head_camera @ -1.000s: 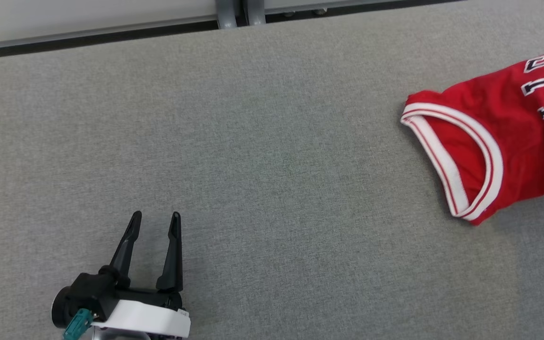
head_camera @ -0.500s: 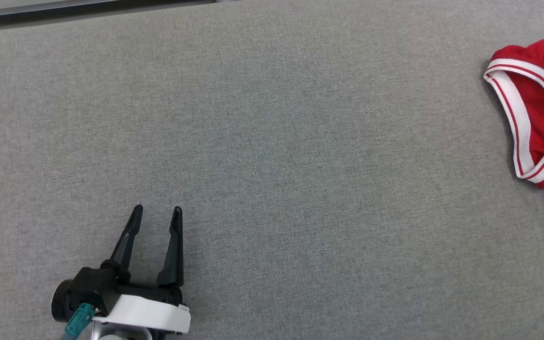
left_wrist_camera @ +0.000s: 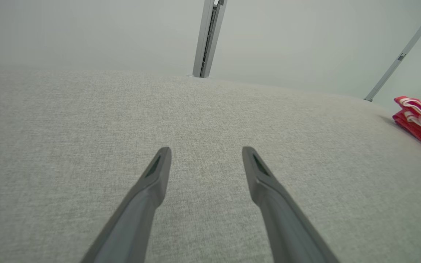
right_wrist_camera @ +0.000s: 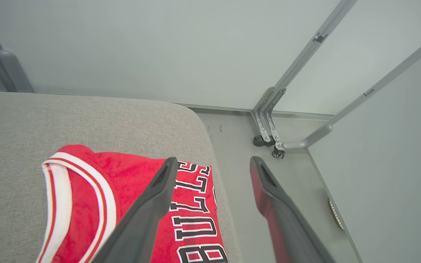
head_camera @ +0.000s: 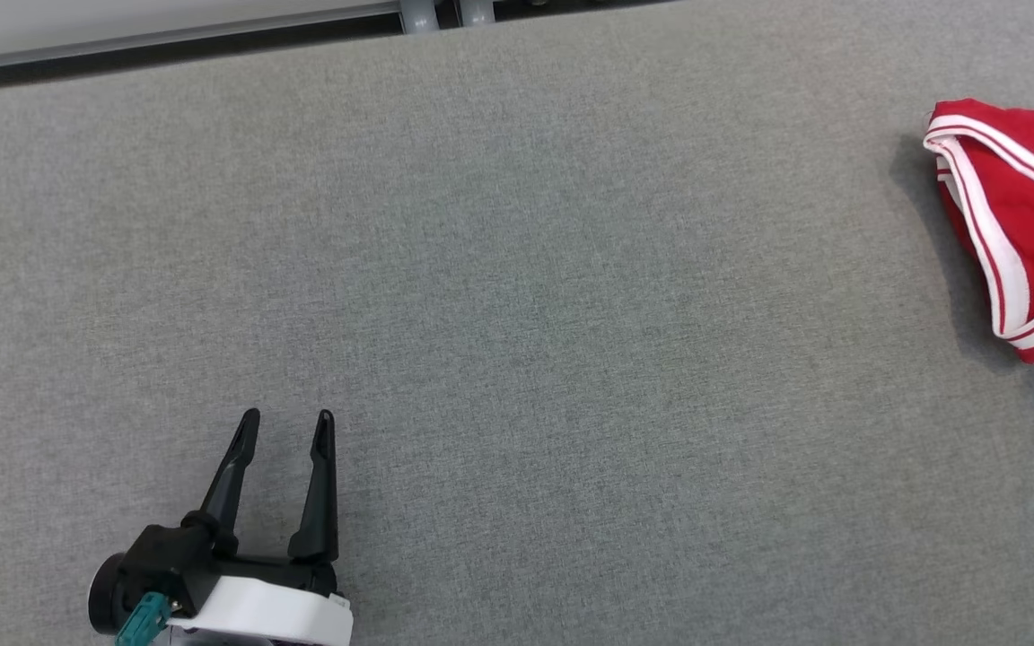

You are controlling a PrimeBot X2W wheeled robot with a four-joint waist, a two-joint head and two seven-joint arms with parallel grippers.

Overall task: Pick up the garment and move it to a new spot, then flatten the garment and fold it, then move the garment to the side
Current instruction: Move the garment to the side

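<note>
The garment (head_camera: 1033, 238) is a red jersey with white-and-red trim, folded, lying at the right edge of the grey table (head_camera: 517, 296). In the right wrist view the garment (right_wrist_camera: 122, 204) lies near the table's rounded right end, black lettering showing. My right gripper (right_wrist_camera: 213, 163) hovers open above it, one finger over the cloth, the other past the table edge, nothing between them. My left gripper (head_camera: 285, 423) stands open and empty at the lower left of the head view, far from the garment. From the left wrist view, left gripper (left_wrist_camera: 207, 151) faces bare fabric, garment (left_wrist_camera: 420, 122) far right.
Grey metal frame posts (head_camera: 436, 13) and pale panels stand behind the table's far edge. In the right wrist view the floor (right_wrist_camera: 269, 190) drops off right of the table, with a caster foot (right_wrist_camera: 267, 140) and side panel (right_wrist_camera: 397, 153) beyond it.
The garment has shifted right and now sits at the frame's right edge. The garment looks more bunched than a second ago. The left gripper stays open in place.
</note>
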